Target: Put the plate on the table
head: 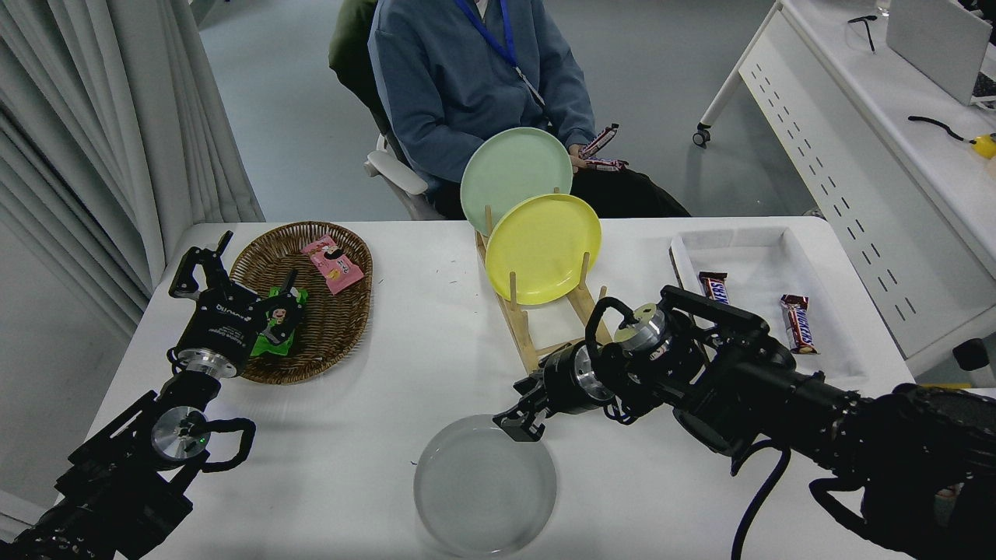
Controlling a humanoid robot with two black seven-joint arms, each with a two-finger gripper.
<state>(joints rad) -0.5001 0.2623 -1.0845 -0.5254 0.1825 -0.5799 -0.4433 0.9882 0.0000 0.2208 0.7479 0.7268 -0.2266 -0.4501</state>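
The plate [484, 486] lies flat on the table [373, 404] – the right gripper [520, 425] is open just above its rim at 1 o'clock.

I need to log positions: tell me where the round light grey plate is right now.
In the head view the round light grey plate lies on the large white table near its front edge, just in front of the wooden plate rack, with the right hand at its far rim.

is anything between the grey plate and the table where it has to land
Nothing visible. The grey plate lies on bare white table at the near edge, the right tool at its far rim. The wooden rack stands farther back, clear of it.
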